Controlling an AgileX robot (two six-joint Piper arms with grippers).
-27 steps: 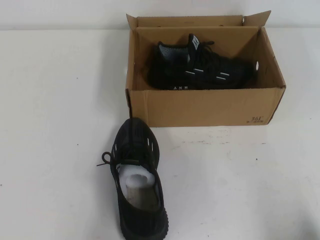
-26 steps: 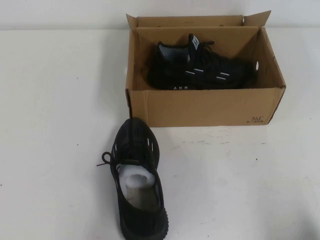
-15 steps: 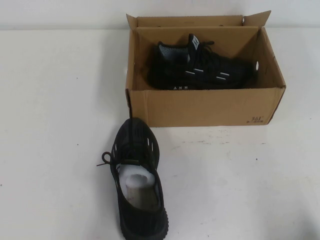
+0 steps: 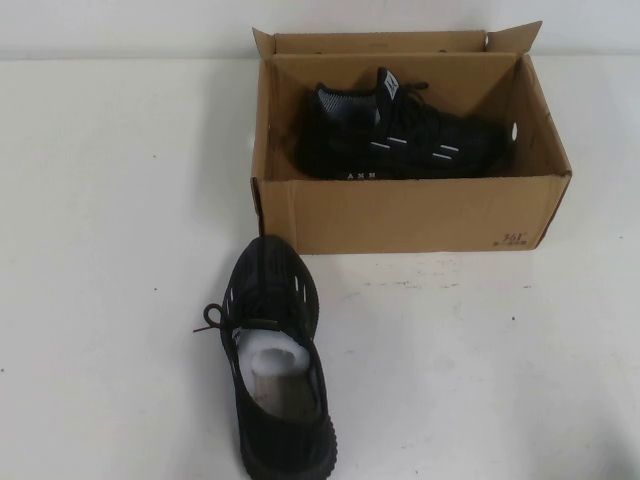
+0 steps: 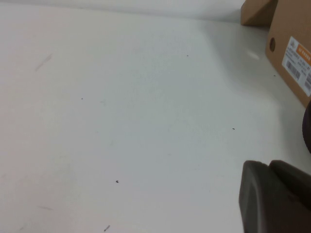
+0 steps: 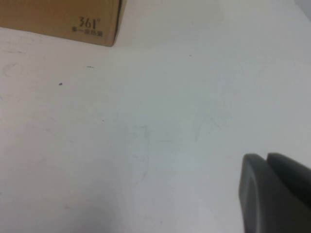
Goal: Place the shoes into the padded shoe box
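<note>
Brown corrugated cardboard shoe box point(image 4: 405, 215) sits far across my white table point(image 4: 110, 250), one black knit sneaker point(image 4: 400, 140) inside; second black sneaker point(image 4: 275, 370) lies near, before it; my left gripper point(image 5: 274, 199) and right gripper point(image 6: 274, 194) hover over bare table, jaws closed.

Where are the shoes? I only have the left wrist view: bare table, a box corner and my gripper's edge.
Observer: One shoe already lies inside the padded shoe box.
Operator: And the other?
Observer: The second shoe stands on the table just in front of the box's left corner, toe towards it.
Operator: Where's the right arm?
Observer: The right gripper hangs over bare table near the box's printed corner. The high view shows neither it nor your left gripper.
</note>
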